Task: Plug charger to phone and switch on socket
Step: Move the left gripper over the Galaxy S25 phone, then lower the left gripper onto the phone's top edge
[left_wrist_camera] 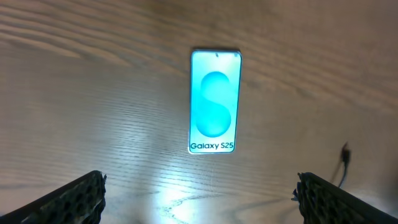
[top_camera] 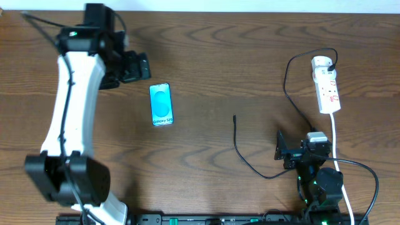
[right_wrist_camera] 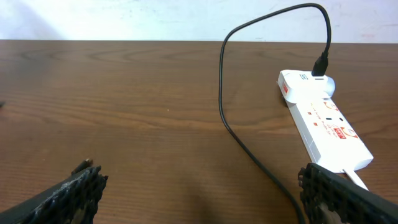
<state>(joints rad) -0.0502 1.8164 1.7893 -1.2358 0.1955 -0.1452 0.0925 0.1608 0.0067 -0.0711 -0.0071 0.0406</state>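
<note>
Phone (top_camera: 161, 104): flat on the bench, left of centre, nothing plugged in.
Charger (top_camera: 234, 119): tip loose mid-bench, well apart from the phone.
Socket (top_camera: 327, 84): far right; switch state unreadable.
Left jaws: wide open, empty.
Right jaws: wide open, empty.
Progress: by the look of it, you still have both steps to do.

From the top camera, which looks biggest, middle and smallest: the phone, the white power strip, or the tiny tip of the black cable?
1. power strip, the longest
2. phone, shorter but a bit wider, so nearly a tie
3. cable tip, far the smallest
</note>
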